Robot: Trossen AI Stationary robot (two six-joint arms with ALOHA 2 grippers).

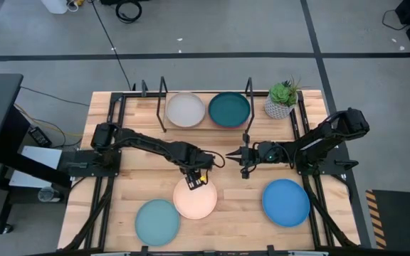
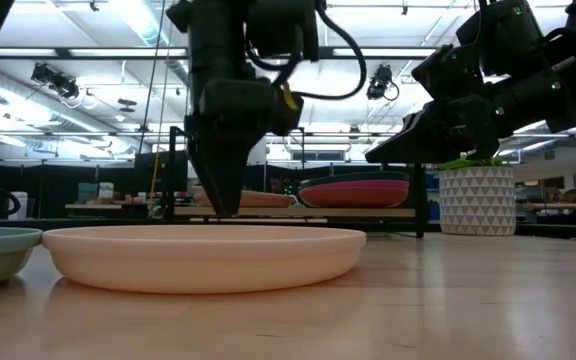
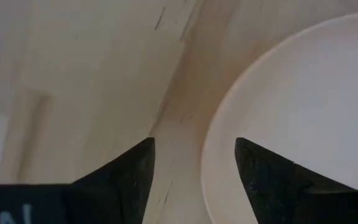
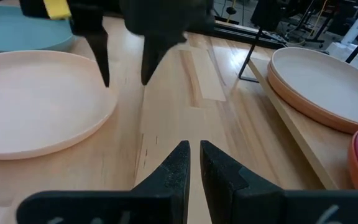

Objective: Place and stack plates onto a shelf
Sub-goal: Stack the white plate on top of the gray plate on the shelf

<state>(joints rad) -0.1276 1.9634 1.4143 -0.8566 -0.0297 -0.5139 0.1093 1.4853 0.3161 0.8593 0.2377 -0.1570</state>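
A pale cream plate (image 1: 195,200) lies flat on the table near the middle of the near edge. My left gripper (image 1: 193,183) points down at its far rim, open, one finger over the plate's inside and one outside (image 3: 194,163). Whether they touch it, I cannot tell. My right gripper (image 1: 228,154) hovers shut over bare table right of it, pointing left (image 4: 193,152). The black wire shelf (image 1: 164,92) at the far edge holds a grey plate (image 1: 185,109) on an orange one (image 4: 291,93), and a dark teal plate (image 1: 229,109) on a magenta one (image 2: 353,193).
A light blue plate (image 1: 156,222) lies left of the cream one near the table's near edge, and a bright blue plate (image 1: 286,202) lies to the right. A potted green plant (image 1: 282,99) stands right of the shelf. Bare wood lies between shelf and plates.
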